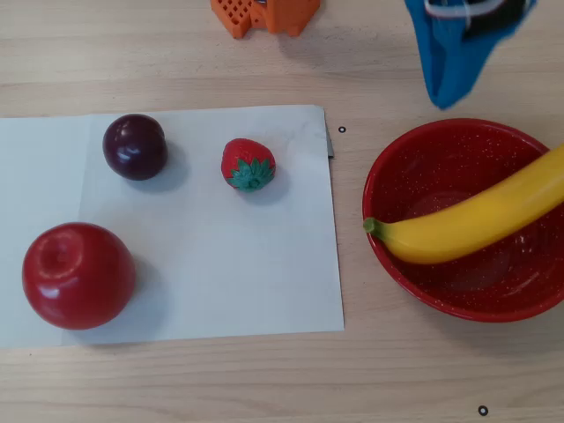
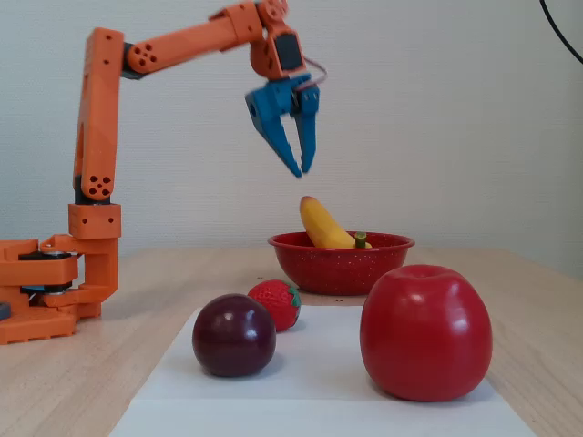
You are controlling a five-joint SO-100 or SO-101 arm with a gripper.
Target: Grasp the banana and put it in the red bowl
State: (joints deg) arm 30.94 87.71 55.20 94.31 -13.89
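The yellow banana [image 1: 476, 220] lies free across the red bowl [image 1: 458, 300], its green stem tip resting on the left rim in the overhead view. From the side, the fixed view shows the banana [image 2: 321, 226] leaning up out of the bowl [image 2: 339, 264]. My blue gripper [image 2: 301, 171] hangs well above the bowl and a little to its left, fingertips drawn nearly together and holding nothing. In the overhead view the gripper [image 1: 443, 99] sits just past the bowl's far rim.
A white paper sheet [image 1: 220, 264] on the wooden table carries a red apple [image 1: 77, 275], a dark plum [image 1: 135, 146] and a strawberry [image 1: 248, 164]. The orange arm base [image 2: 46, 282] stands at the left of the fixed view.
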